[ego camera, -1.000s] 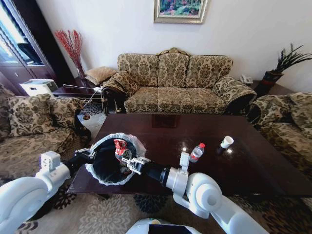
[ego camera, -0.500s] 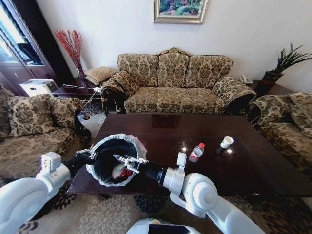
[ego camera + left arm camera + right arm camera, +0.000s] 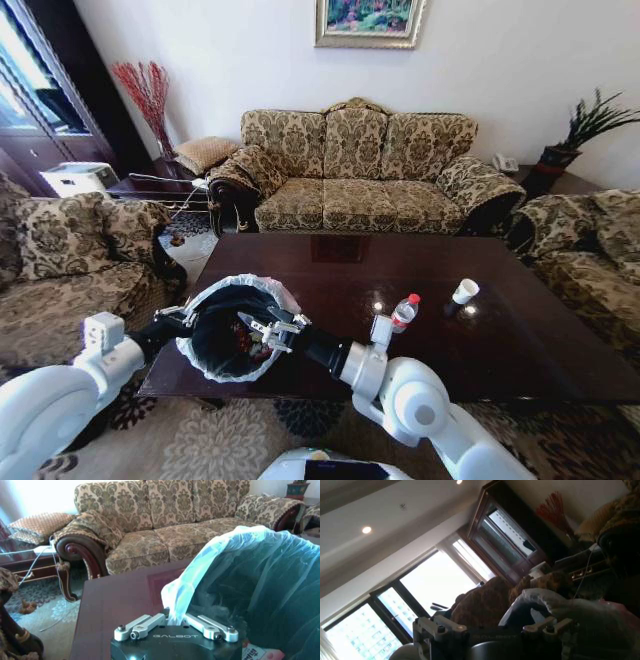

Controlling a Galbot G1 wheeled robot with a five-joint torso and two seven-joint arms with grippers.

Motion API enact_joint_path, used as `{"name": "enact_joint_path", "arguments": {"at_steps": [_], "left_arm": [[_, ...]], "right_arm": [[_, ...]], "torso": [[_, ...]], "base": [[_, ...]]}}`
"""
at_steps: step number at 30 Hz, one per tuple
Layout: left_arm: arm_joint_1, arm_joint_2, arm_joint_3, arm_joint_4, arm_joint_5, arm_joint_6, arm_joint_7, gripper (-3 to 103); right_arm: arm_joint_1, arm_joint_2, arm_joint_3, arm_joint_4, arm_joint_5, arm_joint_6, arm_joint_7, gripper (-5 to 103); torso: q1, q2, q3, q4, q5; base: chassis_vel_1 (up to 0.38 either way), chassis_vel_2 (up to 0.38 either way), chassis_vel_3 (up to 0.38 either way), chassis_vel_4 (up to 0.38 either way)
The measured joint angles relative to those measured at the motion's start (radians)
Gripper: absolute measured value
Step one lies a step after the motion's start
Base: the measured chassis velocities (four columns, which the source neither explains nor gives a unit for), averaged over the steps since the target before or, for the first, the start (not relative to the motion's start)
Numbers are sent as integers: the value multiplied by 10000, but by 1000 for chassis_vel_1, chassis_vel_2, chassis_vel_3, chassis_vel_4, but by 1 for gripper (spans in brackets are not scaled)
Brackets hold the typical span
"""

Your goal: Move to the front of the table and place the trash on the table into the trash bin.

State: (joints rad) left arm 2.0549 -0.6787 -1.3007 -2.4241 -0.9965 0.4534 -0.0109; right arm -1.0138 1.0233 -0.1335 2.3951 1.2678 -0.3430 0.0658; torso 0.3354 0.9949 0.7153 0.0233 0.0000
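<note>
My left gripper (image 3: 186, 318) is shut on the rim of the black trash bin (image 3: 215, 355), holding it tilted at the near left corner of the dark table (image 3: 330, 270). In the left wrist view the bin's white liner (image 3: 220, 566) is pinched in the left gripper (image 3: 175, 624), and a red-white wrapper (image 3: 260, 653) lies inside the bin. My right gripper (image 3: 263, 326) hangs open and empty over the bin's mouth; the right wrist view shows its fingers (image 3: 438, 627) spread apart. A red-capped bottle (image 3: 403, 313) and a white paper cup (image 3: 465, 291) stand on the table's right half.
A patterned sofa (image 3: 355, 165) runs along the far side of the table. Matching armchairs flank it on the left (image 3: 70, 260) and right (image 3: 590, 250). A side table with a plant (image 3: 565, 160) stands at the back right. Patterned carpet lies by the near edge.
The right gripper opened and the red-white wrapper it held over the bin dropped inside. The left arm and the bin stayed put.
</note>
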Motion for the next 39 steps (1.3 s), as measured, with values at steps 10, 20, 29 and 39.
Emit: {"name": "enact_joint_path", "arguments": {"at_steps": [10, 20, 29, 39], "left_arm": [[31, 19, -111, 114, 58, -33, -36, 0], [7, -112, -109, 73, 130, -38, -27, 0], [-52, -273, -10, 16, 224, -52, 7, 0], [-65, -789, 169, -128, 539, -105, 134, 0]], "right_arm": [[-1057, -470, 1046, -262, -4978, 3303, -3419, 100], [-4273, 150, 3779, -1192, -9313, 4716, -351, 100], [-6287, 666, 6065, -1732, -8206, 5026, 743, 100], [-6461, 1271, 5782, -1603, -7821, 4967, 915, 100]], "torso": [[0, 0, 0, 1, -1], [0, 0, 0, -3, 1], [0, 0, 0, -2, 1], [-1, 1, -1, 4, -2]], "base": [[0, 0, 0, 0], [0, 0, 0, 0], [0, 0, 0, 0], [0, 0, 0, 0]]}}
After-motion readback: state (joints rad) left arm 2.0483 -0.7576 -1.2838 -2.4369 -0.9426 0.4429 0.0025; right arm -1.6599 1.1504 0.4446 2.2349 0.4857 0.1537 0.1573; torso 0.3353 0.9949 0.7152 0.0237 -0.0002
